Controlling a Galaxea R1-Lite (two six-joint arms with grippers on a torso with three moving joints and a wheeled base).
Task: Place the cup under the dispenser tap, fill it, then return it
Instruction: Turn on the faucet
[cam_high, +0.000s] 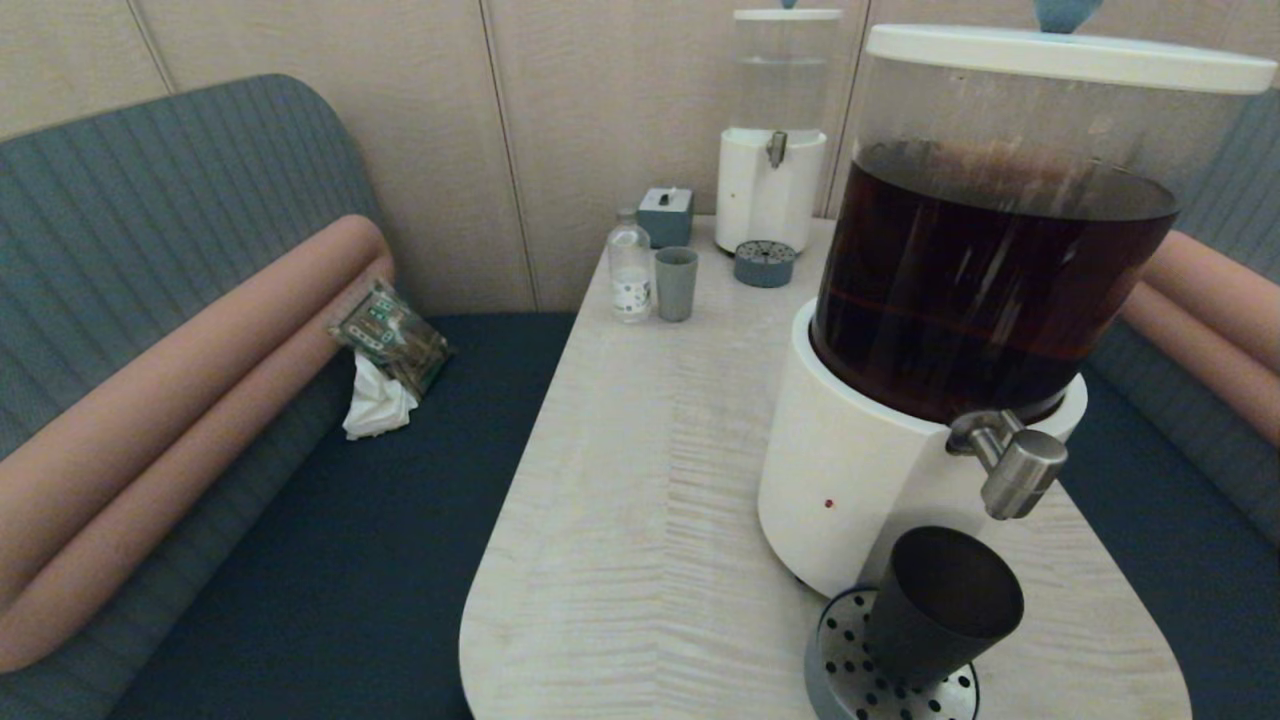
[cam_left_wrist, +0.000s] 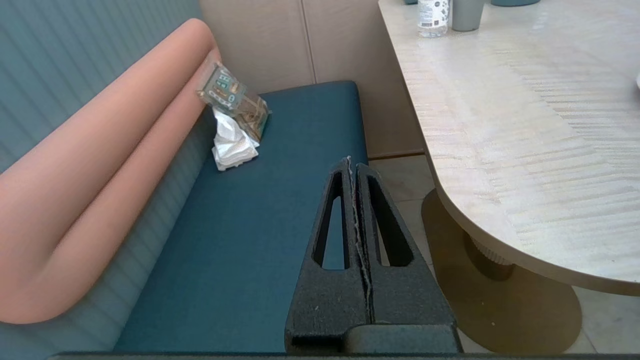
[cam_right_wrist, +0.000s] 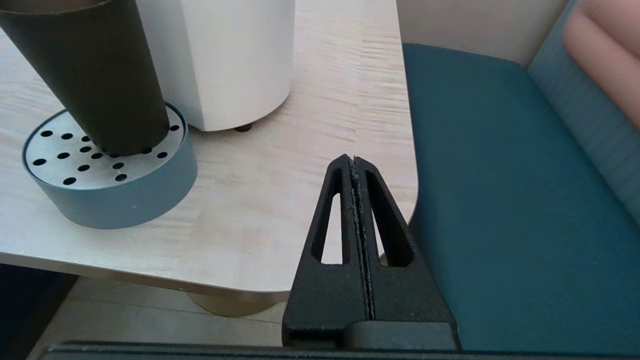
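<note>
The black cup (cam_high: 940, 605) stands upright on a round perforated drip tray (cam_high: 850, 670) at the table's near right. It shows again as the cup (cam_right_wrist: 95, 75) on the drip tray (cam_right_wrist: 107, 192) in the right wrist view. The brushed-steel dispenser tap (cam_high: 1018, 472) juts from the white-based dispenser (cam_high: 985, 270) of dark brown liquid, above and slightly right of the cup. My right gripper (cam_right_wrist: 353, 161) is shut and empty, low by the table's near right corner, apart from the cup. My left gripper (cam_left_wrist: 349, 162) is shut and empty over the bench seat left of the table.
At the far end of the table (cam_high: 650, 480) stand a grey-blue tumbler (cam_high: 676, 284), a small clear bottle (cam_high: 630, 270), a tissue box (cam_high: 666, 215), and a clear-liquid dispenser (cam_high: 775, 150) with its own drip tray (cam_high: 764, 264). A packet and white tissue (cam_high: 385, 365) lie on the left bench.
</note>
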